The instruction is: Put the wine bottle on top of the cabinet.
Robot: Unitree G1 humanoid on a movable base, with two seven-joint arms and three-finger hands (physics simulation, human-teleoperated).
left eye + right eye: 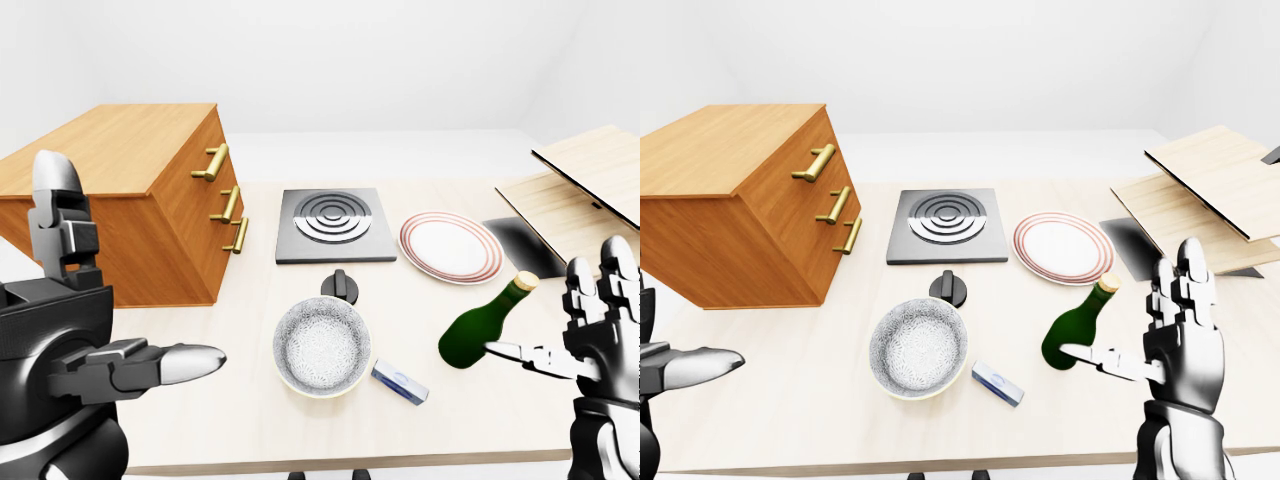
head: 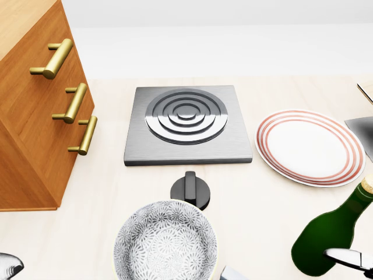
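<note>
Reach stage: bottle not gripped yet, cabinet top bare.
Cabinet [image 1: 730,150] at table's [image 1: 820,400] left; wine bottle [image 1: 1075,328] leans near the plate [image 1: 1063,247], right hand [image 1: 1175,335] beside it w/ fingers spread, thumb by its base, prob. lining up a grasp; left hand [image 1: 70,330] idle, fingers apart.

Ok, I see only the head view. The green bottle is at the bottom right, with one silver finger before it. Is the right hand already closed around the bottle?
Observer: No. The right hand is open, fingers upright, beside the wine bottle; only one finger reaches toward it.
Operator: And the left hand?
Observer: The left hand is open too, held up at the left, holding nothing.
Operator: Is there something on the cabinet top?
Observer: Nothing shows on the top of the cabinet.
</note>
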